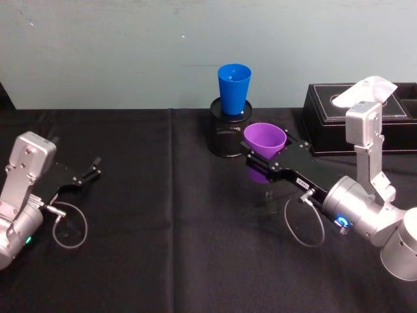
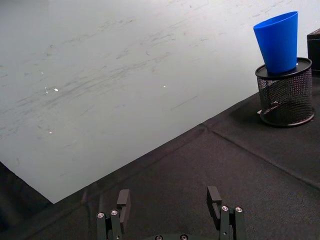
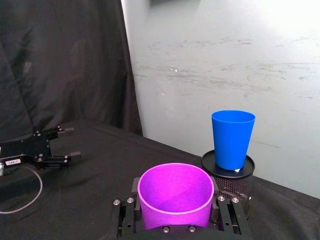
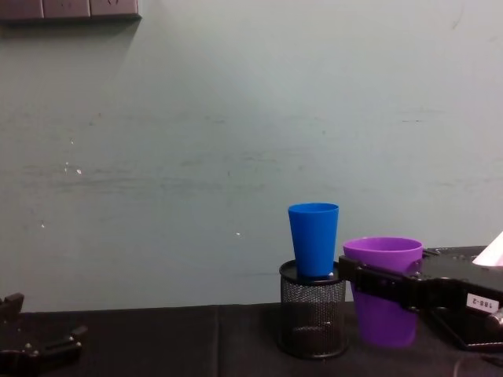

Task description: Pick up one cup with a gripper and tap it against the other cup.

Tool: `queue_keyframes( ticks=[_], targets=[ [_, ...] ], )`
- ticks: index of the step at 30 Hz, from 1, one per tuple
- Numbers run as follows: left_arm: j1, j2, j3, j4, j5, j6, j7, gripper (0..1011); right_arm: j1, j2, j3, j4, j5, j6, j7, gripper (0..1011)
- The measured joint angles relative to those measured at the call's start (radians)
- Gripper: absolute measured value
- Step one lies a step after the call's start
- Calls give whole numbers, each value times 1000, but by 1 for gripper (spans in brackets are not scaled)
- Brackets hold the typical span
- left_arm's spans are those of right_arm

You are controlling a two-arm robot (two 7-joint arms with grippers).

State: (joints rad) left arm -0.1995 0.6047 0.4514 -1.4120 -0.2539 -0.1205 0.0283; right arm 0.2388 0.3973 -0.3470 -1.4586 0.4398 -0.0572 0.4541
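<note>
My right gripper (image 1: pixel 260 161) is shut on the purple cup (image 1: pixel 264 140), holding it upright above the black cloth, just right of and in front of the blue cup (image 1: pixel 234 88). The blue cup stands upright on top of a black mesh pen holder (image 1: pixel 228 134). In the chest view the purple cup (image 4: pixel 383 287) hangs right of the blue cup (image 4: pixel 313 239) with a small gap between them. The right wrist view shows the purple cup (image 3: pixel 175 195) between the fingers and the blue cup (image 3: pixel 232 138) beyond it. My left gripper (image 1: pixel 92 169) rests open at the far left.
A black tissue box (image 1: pixel 355 117) with white stitching sits at the back right, behind my right arm. A pale wall (image 1: pixel 130 45) closes off the far edge of the cloth-covered table (image 1: pixel 163 248). Loose cables loop beside both wrists.
</note>
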Motion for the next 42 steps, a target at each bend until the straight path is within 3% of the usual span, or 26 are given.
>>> queue_keyframes(
  ticks=[42],
  targets=[
    [0, 0, 0, 0, 0, 0, 0, 1000, 0, 0, 0, 0, 0, 0, 0, 743]
  ],
)
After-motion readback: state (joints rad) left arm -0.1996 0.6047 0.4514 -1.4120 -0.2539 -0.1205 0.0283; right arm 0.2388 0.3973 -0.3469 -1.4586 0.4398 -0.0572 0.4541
